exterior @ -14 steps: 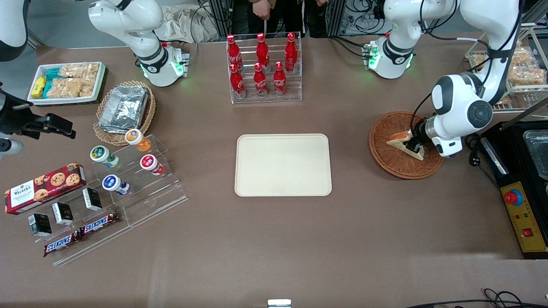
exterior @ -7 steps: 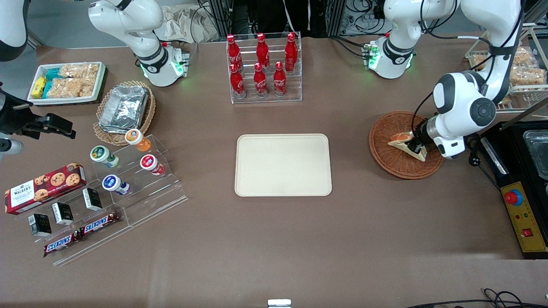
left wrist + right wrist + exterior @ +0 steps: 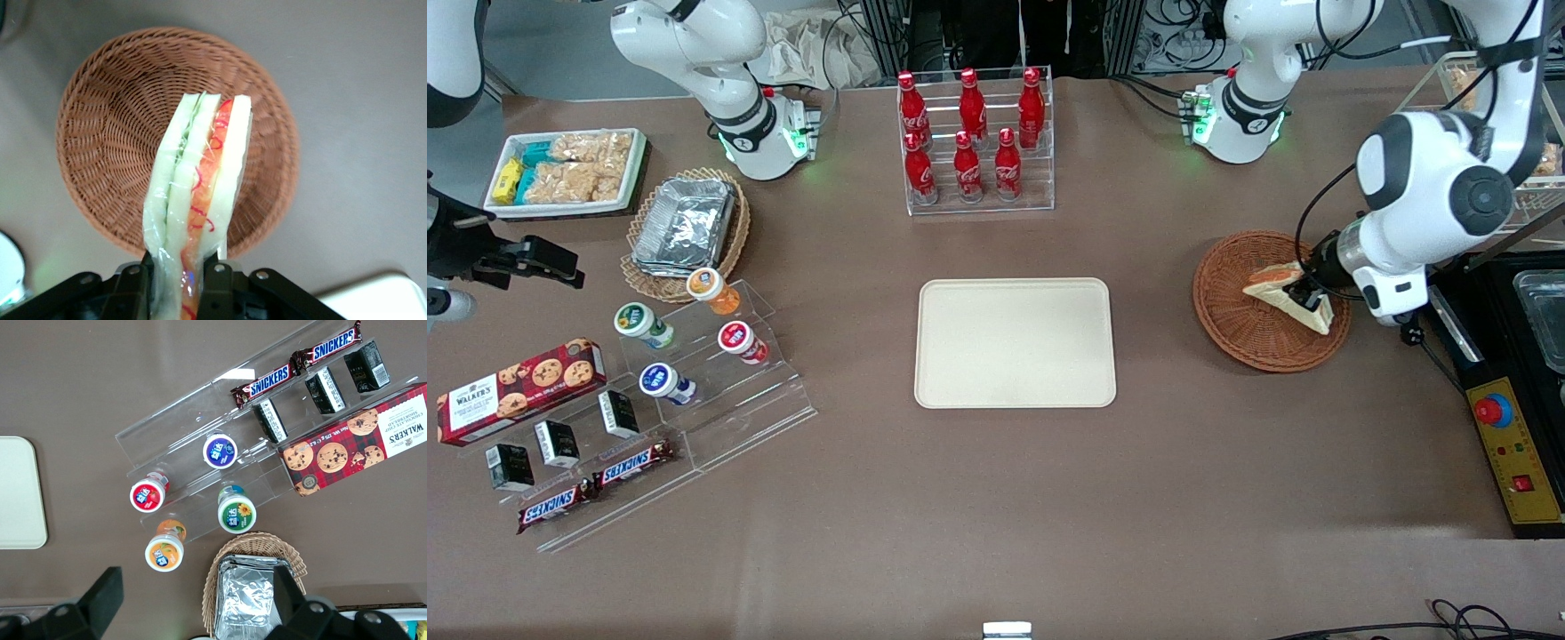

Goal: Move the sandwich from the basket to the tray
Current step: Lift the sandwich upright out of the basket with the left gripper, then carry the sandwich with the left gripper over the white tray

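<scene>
Gripping the sandwich [image 3: 197, 200] w/ fingers closed on its end, gripper [image 3: 1307, 296] holds it just above the basket [image 3: 1232, 307]; best to carry it level and slowly toward the tray [image 3: 1014, 342], avoiding squeezing out filling.

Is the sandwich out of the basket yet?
Lifted, but above the basket. The hand is shut on the sandwich, which hangs clear of the weave in the wrist view; tray is bare.
</scene>
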You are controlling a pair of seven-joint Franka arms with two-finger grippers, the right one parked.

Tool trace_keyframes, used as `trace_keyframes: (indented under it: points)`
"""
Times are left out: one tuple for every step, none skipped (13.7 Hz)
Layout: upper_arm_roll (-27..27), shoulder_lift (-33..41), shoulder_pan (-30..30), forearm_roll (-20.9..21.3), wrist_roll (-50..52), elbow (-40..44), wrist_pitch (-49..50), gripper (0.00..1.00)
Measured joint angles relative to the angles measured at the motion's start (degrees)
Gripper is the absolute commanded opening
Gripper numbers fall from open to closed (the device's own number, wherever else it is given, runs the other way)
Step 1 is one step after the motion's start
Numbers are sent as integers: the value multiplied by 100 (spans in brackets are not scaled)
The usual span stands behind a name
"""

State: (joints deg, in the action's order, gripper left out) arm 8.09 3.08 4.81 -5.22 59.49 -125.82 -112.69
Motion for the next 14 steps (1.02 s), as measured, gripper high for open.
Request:
trace_keyframes:
  points:
    - [14, 1, -20, 3, -140, 342, 303, 28]
    - [24, 1, -53, 4, -365, 616, 531, 28]
    - [29, 1, -96, 4, -639, 817, 698, 28]
    - [35, 0, -144, 5, -915, 955, 811, 28]
    - [52, -3, -200, 5, -1169, 1048, 881, 28]
    - [68, -8, -268, 5, -1434, 1109, 913, 28]
    - [89, -15, -338, 5, -1725, 1145, 919, 28]
    - [111, -26, -401, 5, -1997, 1168, 921, 29]
    - [133, -39, -451, 5, -2203, 1184, 921, 29]
    - [185, -60, -497, 5, -2335, 1216, 921, 29]
    - [263, -100, -541, 5, -2379, 1262, 921, 29]
    - [384, -167, -586, 5, -2382, 1333, 921, 29]
    - [527, -256, -627, 5, -2382, 1416, 920, 29]
    - [683, -363, -654, 5, -2353, 1512, 915, 29]
